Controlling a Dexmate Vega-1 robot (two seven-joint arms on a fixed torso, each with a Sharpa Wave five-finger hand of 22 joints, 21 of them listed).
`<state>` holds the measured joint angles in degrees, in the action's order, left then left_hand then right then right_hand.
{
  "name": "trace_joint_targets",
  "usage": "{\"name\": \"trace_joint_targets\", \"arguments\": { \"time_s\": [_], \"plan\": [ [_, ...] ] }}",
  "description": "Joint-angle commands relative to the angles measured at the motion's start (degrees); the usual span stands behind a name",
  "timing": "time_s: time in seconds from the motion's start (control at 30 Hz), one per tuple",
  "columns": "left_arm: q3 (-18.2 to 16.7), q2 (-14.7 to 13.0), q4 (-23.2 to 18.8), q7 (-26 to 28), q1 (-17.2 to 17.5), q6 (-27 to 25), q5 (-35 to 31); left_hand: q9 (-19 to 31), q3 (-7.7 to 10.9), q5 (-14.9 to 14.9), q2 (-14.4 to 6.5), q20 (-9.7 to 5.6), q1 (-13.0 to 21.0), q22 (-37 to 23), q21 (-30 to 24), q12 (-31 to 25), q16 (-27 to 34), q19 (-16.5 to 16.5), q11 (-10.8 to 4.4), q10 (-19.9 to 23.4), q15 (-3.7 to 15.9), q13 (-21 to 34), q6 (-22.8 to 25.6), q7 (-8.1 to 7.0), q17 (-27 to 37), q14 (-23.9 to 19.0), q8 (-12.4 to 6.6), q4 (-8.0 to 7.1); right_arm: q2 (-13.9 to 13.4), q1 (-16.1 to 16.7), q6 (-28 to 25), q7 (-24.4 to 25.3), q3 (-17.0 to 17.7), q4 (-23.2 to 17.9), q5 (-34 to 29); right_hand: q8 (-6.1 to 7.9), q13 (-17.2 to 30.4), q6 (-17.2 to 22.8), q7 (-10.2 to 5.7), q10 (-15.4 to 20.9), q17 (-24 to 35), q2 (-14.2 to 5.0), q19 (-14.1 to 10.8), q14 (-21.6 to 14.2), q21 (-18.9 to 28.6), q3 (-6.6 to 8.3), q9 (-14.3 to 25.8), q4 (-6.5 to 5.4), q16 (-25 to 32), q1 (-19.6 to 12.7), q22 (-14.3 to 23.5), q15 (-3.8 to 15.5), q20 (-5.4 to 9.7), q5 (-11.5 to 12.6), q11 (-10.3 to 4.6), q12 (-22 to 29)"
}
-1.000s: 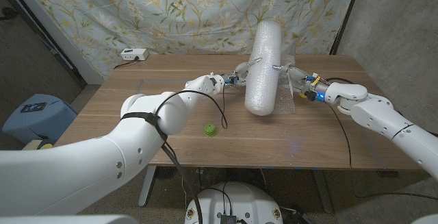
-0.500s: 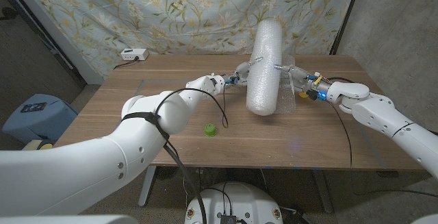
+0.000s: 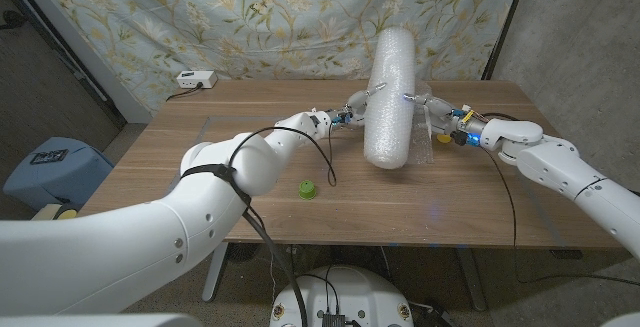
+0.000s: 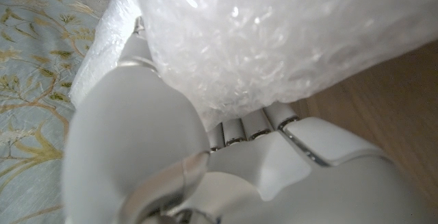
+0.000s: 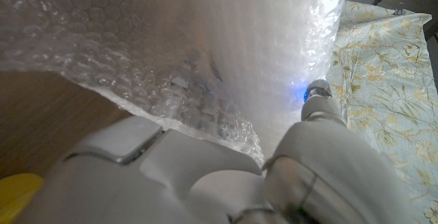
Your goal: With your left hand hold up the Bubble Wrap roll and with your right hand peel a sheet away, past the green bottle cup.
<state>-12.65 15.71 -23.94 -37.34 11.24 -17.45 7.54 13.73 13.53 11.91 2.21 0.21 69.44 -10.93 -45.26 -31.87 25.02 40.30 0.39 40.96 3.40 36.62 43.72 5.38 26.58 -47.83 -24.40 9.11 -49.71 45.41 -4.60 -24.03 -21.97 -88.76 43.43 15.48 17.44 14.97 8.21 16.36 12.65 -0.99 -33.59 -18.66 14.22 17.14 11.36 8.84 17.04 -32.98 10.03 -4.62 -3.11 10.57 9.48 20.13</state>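
Note:
The white Bubble Wrap roll (image 3: 388, 97) is held up off the table, lengthwise from front to back, leaning a little, at the back middle. My left hand (image 3: 352, 107) grips its left side; in the left wrist view the fingers (image 4: 246, 125) curl under the roll (image 4: 274, 39). My right hand (image 3: 438, 117) is at the roll's right side and is closing on the loose sheet (image 3: 420, 147) that hangs from it; the right wrist view shows the sheet (image 5: 157, 80) lying over my hand (image 5: 205, 176). The green bottle cup (image 3: 307, 191) sits on the table nearer the front, left of the roll.
A white box (image 3: 195, 80) with a cable lies at the table's (image 3: 250, 207) back left corner. A patterned cloth (image 3: 250, 17) hangs behind the table. A blue-grey bin (image 3: 50, 167) stands on the floor to the left.
The roll has shifted slightly to the right. My right hand has shifted a little to the right, and my left hand has followed the roll.

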Motion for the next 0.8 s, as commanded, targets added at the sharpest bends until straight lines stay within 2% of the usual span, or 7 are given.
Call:
{"name": "trace_joint_targets", "arguments": {
  "time_s": [0.03,0.07,0.1,0.13,0.3,0.47,0.8],
  "plan": [
    [-2.4,1.0,0.0,-1.3,0.2,-0.3,-2.4,5.5,1.27,0.2,-6.5,0.0,5.9,0.0,-0.3,0.1,-0.2,-0.3,-2.85,3.0,5.91,0.2,2.0,-1.66,0.3,-6.0,-0.3,-0.24,-0.6,0.0,-0.4,-3.1,0.8,2.0,2.1,-0.92,0.1,-0.9,1.13,-1.1,0.3,-0.44,1.1,1.3,-0.8,-0.36,0.1,-0.68,-0.3,0.3,0.1,-1.36,-1.27,-0.1,0.89,-0.5],
    [-2.4,1.0,0.0,-1.4,0.2,-0.3,-2.5,5.5,1.28,0.2,-6.5,-0.01,5.9,0.0,-0.3,0.1,-0.2,-0.3,-2.93,3.0,5.96,0.2,2.0,-1.71,0.3,-6.0,-0.32,-0.21,-0.8,-0.1,-0.5,-3.7,0.8,2.1,2.3,-1.45,0.1,-1.8,1.0,-2.0,0.4,-0.54,1.5,1.9,-1.2,-0.56,0.1,-0.87,-0.5,0.6,0.1,-1.99,-1.71,-0.1,1.5,-1.0],
    [-2.5,1.1,0.0,-1.4,0.2,-0.4,-2.6,5.5,1.28,0.2,-6.5,0.04,5.9,0.0,-0.3,0.1,-0.2,-0.4,-2.89,3.0,5.99,0.3,1.9,-1.69,0.3,-6.0,-0.28,-0.2,-0.9,-0.2,-0.7,-4.4,0.8,2.2,2.6,-2.19,0.2,-3.0,1.01,-3.6,0.4,-0.6,3.1,3.6,-2.0,-0.91,0.2,-1.08,-1.4,1.1,0.1,-3.61,-2.98,-0.1,2.37,-1.9],
    [-2.6,1.1,0.0,-1.4,0.2,-0.4,-2.6,5.5,1.28,0.2,-6.5,0.0,5.9,0.0,-0.3,0.2,-0.2,-0.4,-2.96,3.0,5.96,0.3,1.9,-1.72,0.4,-6.0,-0.27,-0.22,-1.0,-0.3,-0.7,-4.9,0.8,2.3,2.7,-2.52,0.2,-3.6,1.37,-4.4,0.4,-0.61,3.4,4.2,-2.1,-1.06,0.2,-1.14,-1.6,1.3,0.1,-4.17,-3.32,-0.2,2.71,-2.3],
    [-2.6,1.0,0.0,-1.7,0.3,-0.5,-2.7,5.5,1.29,0.2,-6.5,-0.03,5.9,0.0,-0.5,0.3,-0.2,-0.4,-2.91,2.9,6.06,0.4,1.9,-1.89,0.5,-6.0,-0.3,-0.2,-1.8,0.8,-0.5,-5.0,2.0,0.9,3.8,-3.32,0.2,-5.2,2.03,-5.8,0.5,-0.26,4.4,5.4,-2.6,-1.62,0.3,-1.2,-2.2,1.8,0.2,-5.51,-4.87,-0.2,3.03,-3.2],
    [-2.4,0.9,0.0,-2.1,0.4,-0.6,-2.6,5.5,1.32,0.2,-6.5,-0.02,5.9,0.0,-0.7,0.5,-0.4,-0.5,-2.87,2.9,6.08,0.4,1.9,-1.78,0.6,-5.9,-0.26,-0.2,-2.6,1.0,-0.9,-5.5,2.7,0.1,4.6,-3.58,0.2,-5.8,2.69,-6.1,0.6,0.17,4.1,5.4,-2.5,-2.09,0.4,-1.22,-2.3,2.3,0.2,-7.33,-6.03,-0.2,3.11,-3.6],
    [-2.1,0.7,0.0,-2.6,0.5,-0.8,-2.1,5.4,1.36,0.2,-6.5,-0.02,6.0,0.0,-0.9,0.6,-0.5,-0.5,-2.97,3.0,6.08,0.6,1.9,-1.88,0.8,-5.9,-0.28,-0.16,-2.9,0.4,-1.4,-8.7,3.4,2.3,6.5,-4.14,0.2,-7.3,3.41,-6.7,0.7,0.8,4.0,6.0,-2.5,-2.78,0.5,-1.34,-2.8,3.1,0.2,-7.75,-7.23,-0.1,3.12,-4.1]
  ]
}}
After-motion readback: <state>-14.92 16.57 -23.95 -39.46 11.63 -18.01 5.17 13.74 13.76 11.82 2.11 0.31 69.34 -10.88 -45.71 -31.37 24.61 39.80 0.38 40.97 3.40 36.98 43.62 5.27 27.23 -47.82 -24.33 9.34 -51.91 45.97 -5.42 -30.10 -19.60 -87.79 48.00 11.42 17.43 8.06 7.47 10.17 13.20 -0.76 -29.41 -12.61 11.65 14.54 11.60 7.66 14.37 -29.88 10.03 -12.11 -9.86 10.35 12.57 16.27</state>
